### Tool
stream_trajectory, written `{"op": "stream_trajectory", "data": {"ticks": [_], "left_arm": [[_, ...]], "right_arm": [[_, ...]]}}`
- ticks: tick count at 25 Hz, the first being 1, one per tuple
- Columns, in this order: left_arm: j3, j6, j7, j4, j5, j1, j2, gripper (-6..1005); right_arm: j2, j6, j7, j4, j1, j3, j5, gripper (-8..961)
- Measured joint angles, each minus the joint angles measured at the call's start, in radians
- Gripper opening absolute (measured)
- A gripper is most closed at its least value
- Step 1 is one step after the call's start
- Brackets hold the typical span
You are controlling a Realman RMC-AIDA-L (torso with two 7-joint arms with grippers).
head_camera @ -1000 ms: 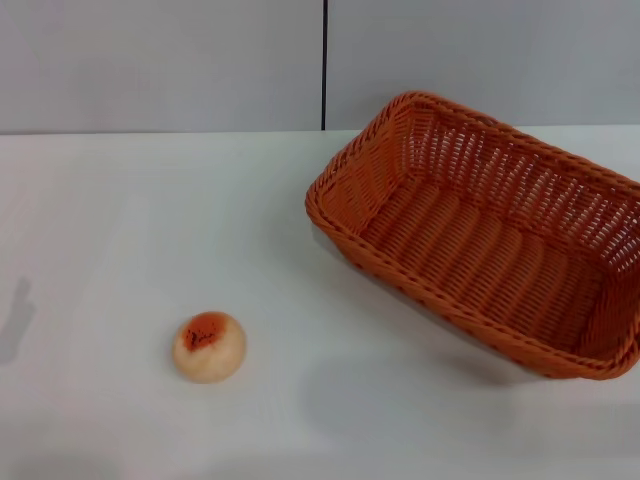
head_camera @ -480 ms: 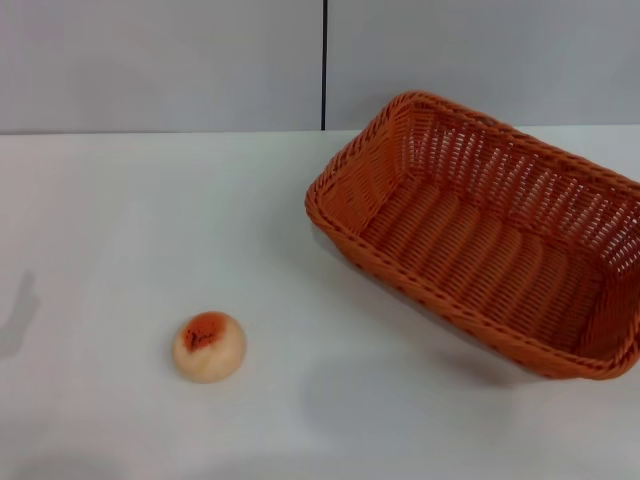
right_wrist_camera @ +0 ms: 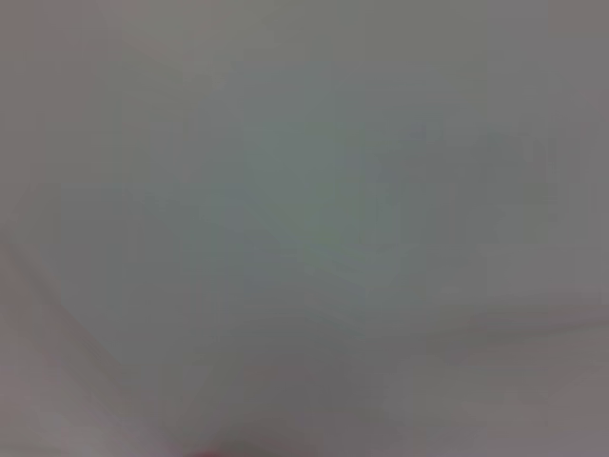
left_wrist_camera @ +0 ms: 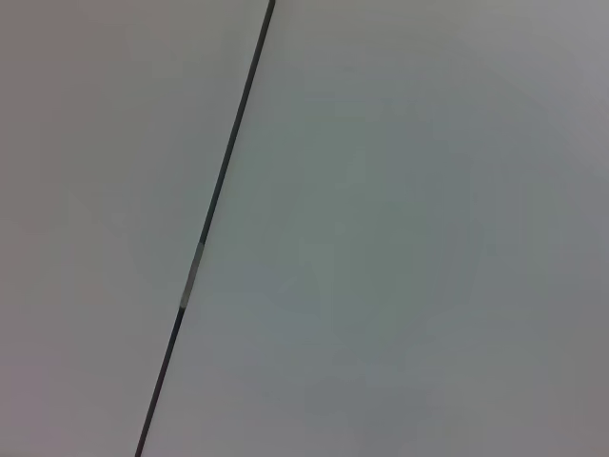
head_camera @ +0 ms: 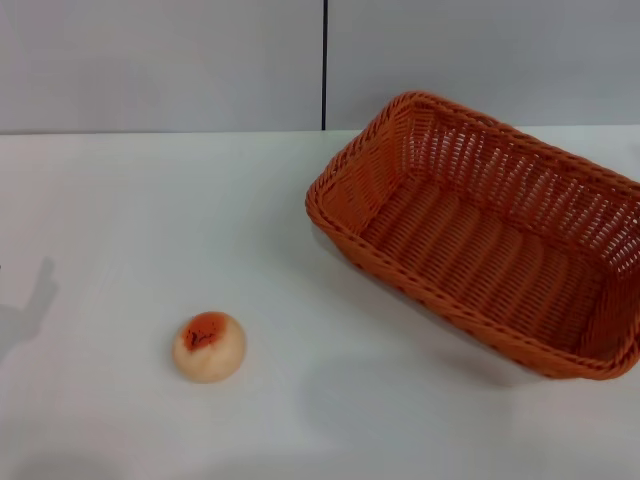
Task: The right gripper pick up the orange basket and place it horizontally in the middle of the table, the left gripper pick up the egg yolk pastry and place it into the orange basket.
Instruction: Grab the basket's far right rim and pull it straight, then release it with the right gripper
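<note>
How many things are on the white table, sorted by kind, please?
Orange woven wicker basket: 1
Small round cream egg yolk pastry with an orange-red spot: 1
Total: 2; neither gripper is in view.

The shadow on the table's (head_camera: 120, 200) left edge has shifted farther in.

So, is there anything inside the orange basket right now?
No. The orange basket holds nothing; its woven floor shows bare. The pastry sits outside it on the table. The near wall hides a thin strip of the floor.
</note>
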Motion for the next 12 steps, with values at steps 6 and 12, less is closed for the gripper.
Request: {"op": "stream_trajectory", "data": {"ticks": [6, 12], "left_arm": [[0.0, 0.002, 0.001, 0.001, 0.0, 0.006, 0.001, 802], [-0.001, 0.005, 0.001, 0.001, 0.0, 0.028, 0.002, 800]], "right_arm": [[-0.125, 0.1, 0.18, 0.133, 0.168, -0.175, -0.149, 680], [-0.119, 0.117, 0.184, 0.294, 0.326, -0.234, -0.378, 670]]}}
